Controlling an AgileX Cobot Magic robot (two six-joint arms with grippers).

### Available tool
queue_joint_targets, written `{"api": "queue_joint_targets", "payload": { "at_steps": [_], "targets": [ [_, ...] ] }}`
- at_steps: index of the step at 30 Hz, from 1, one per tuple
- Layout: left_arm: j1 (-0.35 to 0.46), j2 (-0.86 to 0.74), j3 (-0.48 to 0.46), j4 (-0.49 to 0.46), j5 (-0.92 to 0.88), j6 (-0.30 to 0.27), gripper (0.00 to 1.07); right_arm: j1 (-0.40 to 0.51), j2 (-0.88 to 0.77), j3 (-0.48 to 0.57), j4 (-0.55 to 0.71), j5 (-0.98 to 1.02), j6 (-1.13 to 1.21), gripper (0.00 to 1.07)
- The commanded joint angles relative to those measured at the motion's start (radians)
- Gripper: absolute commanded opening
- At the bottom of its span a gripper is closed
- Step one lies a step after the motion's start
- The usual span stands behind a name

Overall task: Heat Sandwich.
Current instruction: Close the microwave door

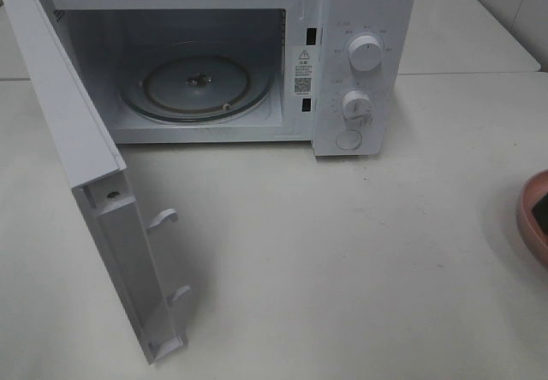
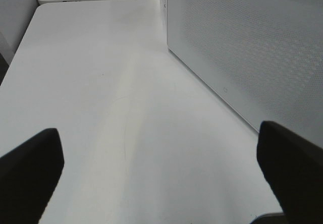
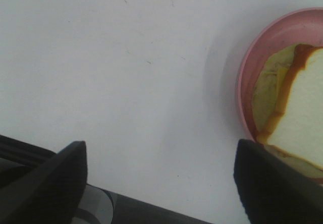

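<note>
I see a glossy white microwave [image 1: 360, 63], clear glass turntable [image 1: 199, 85], matt pale table [image 1: 342, 252] — smooth pink plastic-looking plate [image 3: 252, 62], soft-looking sandwich [image 3: 303, 108] bread.

A white table [image 1: 342, 260] carries everything here. Taking the exterior high view as a clock face, a white microwave [image 1: 360, 63] stands on it from 10 to 1 o'clock. Its door [image 1: 94, 175] is swung open and reaches across the tabletop toward 7 o'clock. A round pink plate [image 1: 533, 217] rests on the table at 3 o'clock, cut off by the picture's edge and well apart from the microwave. In the right wrist view the plate sits flat on the bare surface. A seam at 12 o'clock, behind the microwave, marks where a 2nd white tabletop [image 1: 462, 29] adjoins.
</note>
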Motion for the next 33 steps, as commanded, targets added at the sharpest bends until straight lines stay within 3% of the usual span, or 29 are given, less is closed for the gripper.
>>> {"api": "queue_joint_targets", "payload": {
  "at_steps": [1,9,18,25,33],
  "targets": [
    [0.002,-0.027,0.002,-0.004,-0.016,-0.003,1.00,-0.002,-0.093,0.002,0.009,0.019,-0.017,0.76],
    [0.002,-0.027,0.002,-0.004,-0.016,-0.003,1.00,-0.022,-0.323,0.002,0.008,0.086,-0.017,0.76],
    [0.002,-0.027,0.002,-0.004,-0.016,-0.003,1.00,-0.157,-0.528,0.016,0.014,0.090,-0.018,0.76],
    [0.002,-0.027,0.002,-0.004,-0.016,-0.003,1.00,-0.262,-0.710,0.152,0.017,0.078,-0.018,0.76],
    [0.002,-0.027,0.002,-0.004,-0.016,-0.003,1.00,-0.322,-0.846,0.221,0.018,0.049,-0.019,0.76]
  ]
}}
